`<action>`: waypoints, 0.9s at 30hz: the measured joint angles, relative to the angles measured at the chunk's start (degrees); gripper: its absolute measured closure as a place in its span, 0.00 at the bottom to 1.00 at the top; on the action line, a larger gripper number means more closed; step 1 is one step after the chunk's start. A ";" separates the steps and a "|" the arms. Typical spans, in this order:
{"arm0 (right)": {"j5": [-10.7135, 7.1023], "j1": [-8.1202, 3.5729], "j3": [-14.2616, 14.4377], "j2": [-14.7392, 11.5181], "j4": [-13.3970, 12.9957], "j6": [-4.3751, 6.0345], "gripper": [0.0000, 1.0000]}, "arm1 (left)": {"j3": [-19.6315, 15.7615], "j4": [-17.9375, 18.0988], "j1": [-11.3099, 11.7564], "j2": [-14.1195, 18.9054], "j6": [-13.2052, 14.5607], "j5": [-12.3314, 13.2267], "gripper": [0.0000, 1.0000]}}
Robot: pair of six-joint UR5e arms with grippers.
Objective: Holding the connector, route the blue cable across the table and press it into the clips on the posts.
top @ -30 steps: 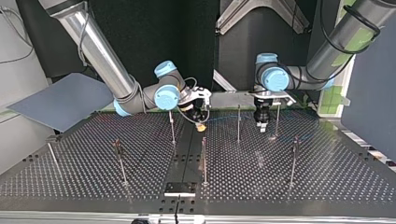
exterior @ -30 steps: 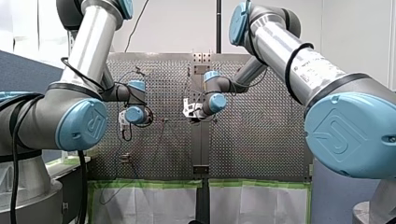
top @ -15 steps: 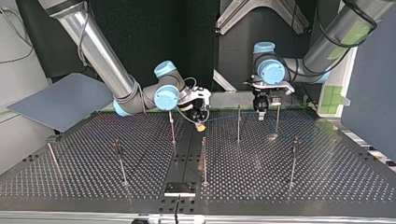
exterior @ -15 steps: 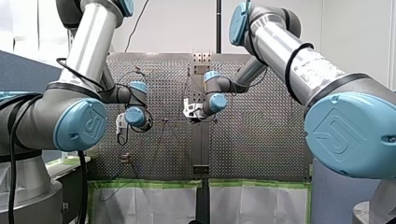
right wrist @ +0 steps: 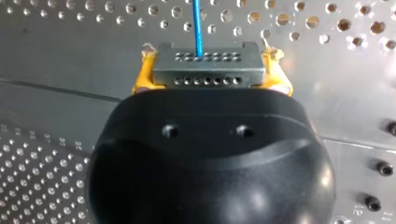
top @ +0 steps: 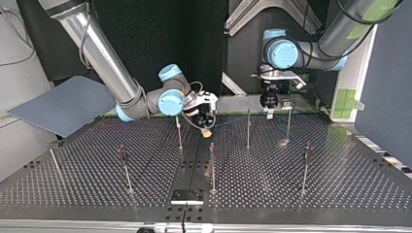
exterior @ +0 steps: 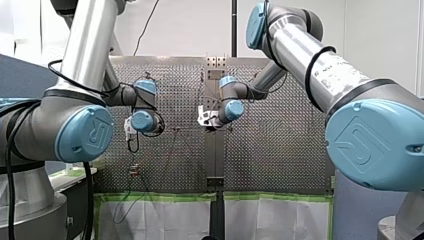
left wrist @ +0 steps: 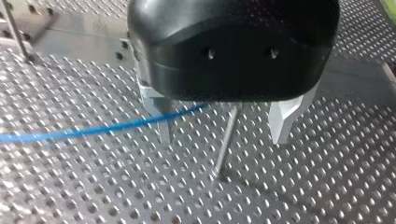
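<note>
My right pincer (right wrist: 210, 70) clamps the connector (right wrist: 208, 78), and the cable (left wrist: 93, 129) runs beside the post (left wrist: 219, 156) that my wide-open, empty left pincer (left wrist: 223, 133) straddles, so I'd hold it taut and press down squarely.

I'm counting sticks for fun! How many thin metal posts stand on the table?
7, by the top view: far-left post, front-left post, middle-back post, middle-front post, inner right-back post, outer right-back post, right-front post. Others may be hidden.
</note>
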 joint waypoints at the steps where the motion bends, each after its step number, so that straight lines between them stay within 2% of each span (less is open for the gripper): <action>1: 0.00 -0.09 0.00 0.00 0.02 -0.01 1.00 | -0.49 0.12 -0.32 0.50 -0.09 -0.09 0.00; 6: 0.00 -0.43 0.00 -0.01 0.18 -0.04 1.00 | -2.69 0.26 -2.84 3.40 -1.06 -1.90 0.00; 10: 0.07 -0.56 0.01 -0.01 0.23 -0.08 1.00 | -3.10 0.30 -4.75 5.12 -1.91 -3.55 0.00; 14: 0.62 -0.68 0.01 -0.03 0.30 -0.11 1.00 | -3.13 0.33 -6.48 5.66 -2.08 -3.06 0.00; 19: 2.64 -0.69 0.02 -0.09 0.44 -0.30 1.00 | -2.74 -0.20 -7.31 4.89 -2.13 -1.02 0.00; 27: 6.02 -0.28 0.32 -0.82 0.55 -0.76 1.00 | 0.01 -1.80 -7.80 1.39 -1.09 -0.48 0.00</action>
